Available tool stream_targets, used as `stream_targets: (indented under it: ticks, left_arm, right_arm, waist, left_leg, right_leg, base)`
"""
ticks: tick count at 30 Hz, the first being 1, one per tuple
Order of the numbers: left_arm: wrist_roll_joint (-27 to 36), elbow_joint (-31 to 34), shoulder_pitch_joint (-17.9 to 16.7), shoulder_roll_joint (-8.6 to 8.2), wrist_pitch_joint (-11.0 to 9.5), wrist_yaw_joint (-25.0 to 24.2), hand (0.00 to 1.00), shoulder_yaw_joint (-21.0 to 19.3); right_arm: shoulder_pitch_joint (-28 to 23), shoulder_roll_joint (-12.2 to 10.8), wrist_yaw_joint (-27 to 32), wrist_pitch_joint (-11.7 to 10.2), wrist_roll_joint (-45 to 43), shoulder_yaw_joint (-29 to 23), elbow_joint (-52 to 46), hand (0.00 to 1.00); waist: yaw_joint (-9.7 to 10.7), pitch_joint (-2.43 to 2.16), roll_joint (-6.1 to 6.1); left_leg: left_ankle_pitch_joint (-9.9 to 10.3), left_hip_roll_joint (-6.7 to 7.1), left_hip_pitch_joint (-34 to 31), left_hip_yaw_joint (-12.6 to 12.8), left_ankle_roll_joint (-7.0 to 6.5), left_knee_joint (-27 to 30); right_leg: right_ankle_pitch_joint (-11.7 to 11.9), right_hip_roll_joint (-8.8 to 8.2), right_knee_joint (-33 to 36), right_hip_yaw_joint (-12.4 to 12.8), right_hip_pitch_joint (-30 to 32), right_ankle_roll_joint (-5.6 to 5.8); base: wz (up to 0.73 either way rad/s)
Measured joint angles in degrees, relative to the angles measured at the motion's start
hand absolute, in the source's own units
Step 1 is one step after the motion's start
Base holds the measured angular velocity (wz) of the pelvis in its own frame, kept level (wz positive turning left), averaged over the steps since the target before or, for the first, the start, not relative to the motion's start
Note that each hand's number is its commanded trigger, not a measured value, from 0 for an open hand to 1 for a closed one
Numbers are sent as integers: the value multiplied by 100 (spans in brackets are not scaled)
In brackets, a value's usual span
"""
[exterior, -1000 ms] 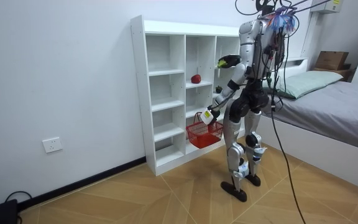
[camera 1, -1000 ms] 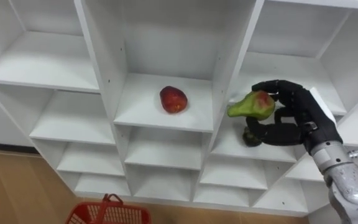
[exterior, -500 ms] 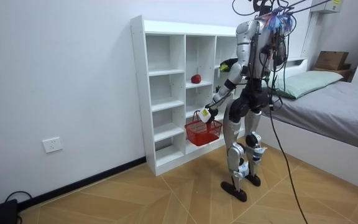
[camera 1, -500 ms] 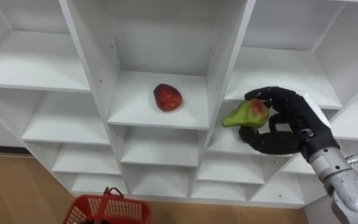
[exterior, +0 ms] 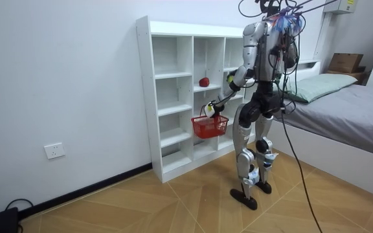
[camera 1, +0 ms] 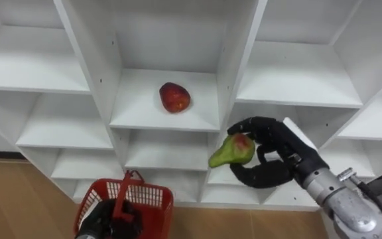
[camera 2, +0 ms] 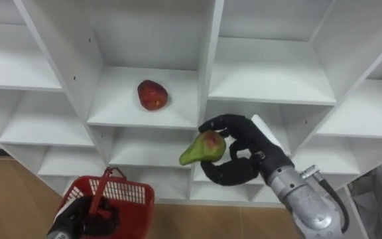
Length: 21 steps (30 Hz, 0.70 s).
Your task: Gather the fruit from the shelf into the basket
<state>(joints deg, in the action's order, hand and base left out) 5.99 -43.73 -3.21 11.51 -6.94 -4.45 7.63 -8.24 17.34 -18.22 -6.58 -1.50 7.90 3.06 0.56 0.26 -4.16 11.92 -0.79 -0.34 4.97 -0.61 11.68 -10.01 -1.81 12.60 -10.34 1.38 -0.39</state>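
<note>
Pear (camera 1: pixel 231 151) clasped in right robot hand (camera 1: pixel 285 154); left robot hand (camera 2: pixel 85 219) grips red basket (camera 1: pixel 156 202).

A white closet (exterior: pixel 167 90) of open compartments stands against a plain white wall (exterior: pixel 63 77), its shelves spreading behind, above and to both sides of the right hand (camera 1: pixel 270 156). Well below the hand lies a herringbone wood floor (exterior: pixel 173 200), with a dark skirting (exterior: pixel 89 188) and a socket (exterior: pixel 54 151) low on the wall. Well off from the hand, on the room view's right, stands a grey-covered bed (exterior: pixel 361 123) with a pale pillow (exterior: pixel 326 83) and a box (exterior: pixel 345 63) behind it.
</note>
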Motion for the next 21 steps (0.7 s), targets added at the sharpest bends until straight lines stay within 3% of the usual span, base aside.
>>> stream_targets:
  ticks: [6,10,21]
  left_arm:
    - [61,-9,79,-16,1,7,100,65]
    - [72,-9,79,-19,3,69,100,62]
    - [115,99,199,-203,3,49,100,207]
  right_arm:
    - [7,-49,-191,47,2,104,5,100]
    - [13,-65,-190,54,-41,105,5,100]
    - [32,-281,12,52,-1062,227,126,100]
  waist:
    - [-76,4,0]
    - [-72,30,-57]
    - [-95,34,-29]
  left_leg:
    - [0,0,-23,14,0,-6]
    - [-3,2,-77,9,-4,25]
    - [-3,-11,-255,7,-5,109]
  right_leg:
    - [0,3,16,16,54,0]
    - [0,-1,32,8,80,0]
    - [31,0,31,-10,221,-23]
  base:
    - [-2]
    - [0]
    - [0]
